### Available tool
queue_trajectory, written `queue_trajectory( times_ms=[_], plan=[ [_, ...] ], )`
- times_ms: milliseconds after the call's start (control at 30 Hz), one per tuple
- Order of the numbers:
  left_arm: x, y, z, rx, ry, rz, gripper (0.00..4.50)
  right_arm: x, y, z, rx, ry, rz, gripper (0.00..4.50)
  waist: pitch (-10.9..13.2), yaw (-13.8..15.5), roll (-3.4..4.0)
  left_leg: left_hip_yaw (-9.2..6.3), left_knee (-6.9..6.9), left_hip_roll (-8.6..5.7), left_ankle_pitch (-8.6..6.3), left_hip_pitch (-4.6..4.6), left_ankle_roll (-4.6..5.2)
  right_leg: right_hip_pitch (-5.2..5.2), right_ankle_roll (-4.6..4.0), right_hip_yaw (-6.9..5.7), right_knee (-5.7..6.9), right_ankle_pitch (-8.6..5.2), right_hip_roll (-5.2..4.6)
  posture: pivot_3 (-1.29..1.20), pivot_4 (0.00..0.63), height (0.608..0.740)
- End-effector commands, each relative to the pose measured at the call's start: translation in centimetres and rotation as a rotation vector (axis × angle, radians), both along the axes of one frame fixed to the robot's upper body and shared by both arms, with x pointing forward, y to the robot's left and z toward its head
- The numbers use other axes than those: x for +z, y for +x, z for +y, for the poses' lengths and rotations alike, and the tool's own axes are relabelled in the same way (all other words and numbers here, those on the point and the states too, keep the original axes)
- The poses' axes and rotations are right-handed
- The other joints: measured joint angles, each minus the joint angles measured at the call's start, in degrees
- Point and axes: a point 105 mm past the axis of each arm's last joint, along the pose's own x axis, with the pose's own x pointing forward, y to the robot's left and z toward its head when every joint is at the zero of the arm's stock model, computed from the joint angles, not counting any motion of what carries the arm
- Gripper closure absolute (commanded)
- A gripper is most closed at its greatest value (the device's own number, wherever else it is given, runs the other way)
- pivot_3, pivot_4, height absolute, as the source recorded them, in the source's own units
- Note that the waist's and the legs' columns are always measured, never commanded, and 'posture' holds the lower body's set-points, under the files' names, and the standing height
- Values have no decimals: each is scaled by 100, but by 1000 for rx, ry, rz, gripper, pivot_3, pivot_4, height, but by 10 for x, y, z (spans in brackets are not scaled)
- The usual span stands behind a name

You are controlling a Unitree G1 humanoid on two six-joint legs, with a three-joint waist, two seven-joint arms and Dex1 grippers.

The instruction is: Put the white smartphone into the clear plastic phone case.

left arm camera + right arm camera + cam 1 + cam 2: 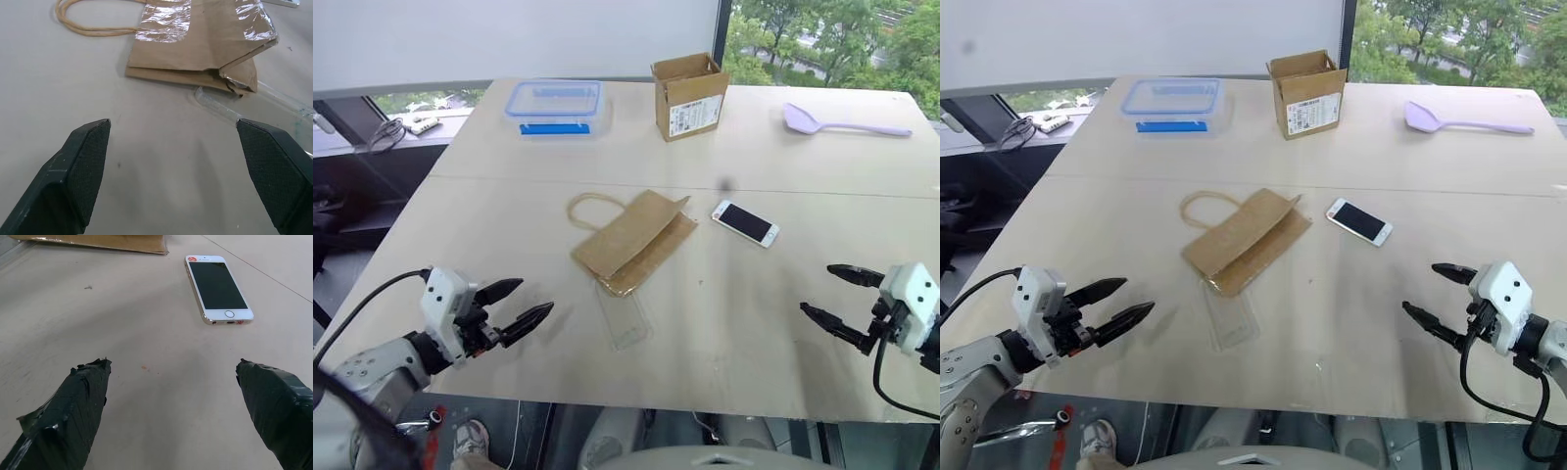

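**Phone and case apart, grippers empty**

The white smartphone (745,222) is seen screen-up just right of the paper bag (634,241). The clear case (624,313) is partly tucked under the bag's near edge. The left gripper (522,305) and right gripper (832,296) are held wide open, empty.

1 phone (745,222), 1 case (625,316), 1 bag (634,241), 1 carton (689,96), 1 spoon (842,122).

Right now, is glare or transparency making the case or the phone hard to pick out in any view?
Left eye view: clear plastic phone case is a faint outline against the table. Left wrist view: its edges catch light below the brown paper bag, whose clear tape glares. Right wrist view: white smartphone is crisp, its screen dark and unglared.
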Motion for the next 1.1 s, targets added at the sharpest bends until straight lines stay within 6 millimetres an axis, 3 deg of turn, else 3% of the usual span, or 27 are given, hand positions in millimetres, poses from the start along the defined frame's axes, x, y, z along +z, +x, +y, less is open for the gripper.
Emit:
queue_trajectory(
  times_ms=[33,133,300,600,667,767,933,1100],
  plan=[
    [27,14,-22,-73,14,-107,282,13,0,7,52,-3,-55,0,1,4,1,0,0,0,0,0,0,0,0,0,0,0,0,0,150,740],
    [55,30,-70,-215,3,-176,282,21,-3,24,120,28,-82,0,4,153,-3,-14,7,0,0,-6,0,1,12,-20,2,7,0,0,150,740],
    [60,39,-97,-344,137,-136,282,31,-30,46,265,55,-59,0,-3,90,2,-1,10,-1,0,5,0,15,27,-8,-1,21,5,0,150,740],
    [13,56,-104,-426,404,-139,282,30,-39,48,242,39,-62,0,-2,8,2,6,0,2,-2,2,-1,9,26,2,-14,22,9,0,150,740],
    [-2,59,-100,-413,443,-134,815,30,-41,48,234,34,-64,0,-2,15,2,4,0,2,-3,1,0,9,26,2,-15,21,7,0,150,740],
    [-15,63,-95,-390,456,-155,2129,29,-42,47,225,32,-64,0,-2,16,1,5,0,2,-4,2,1,10,26,3,-16,21,6,0,150,740],
    [-9,70,-94,-355,405,-228,4433,29,-40,49,217,30,-69,0,-5,37,4,1,1,2,-4,2,2,11,27,-2,-18,22,3,0,150,740],
    [9,75,-95,-328,328,-291,4477,30,-35,53,218,30,-82,0,-4,24,3,0,1,2,-4,1,2,11,28,-4,-18,22,4,0,150,740]
  ],
)
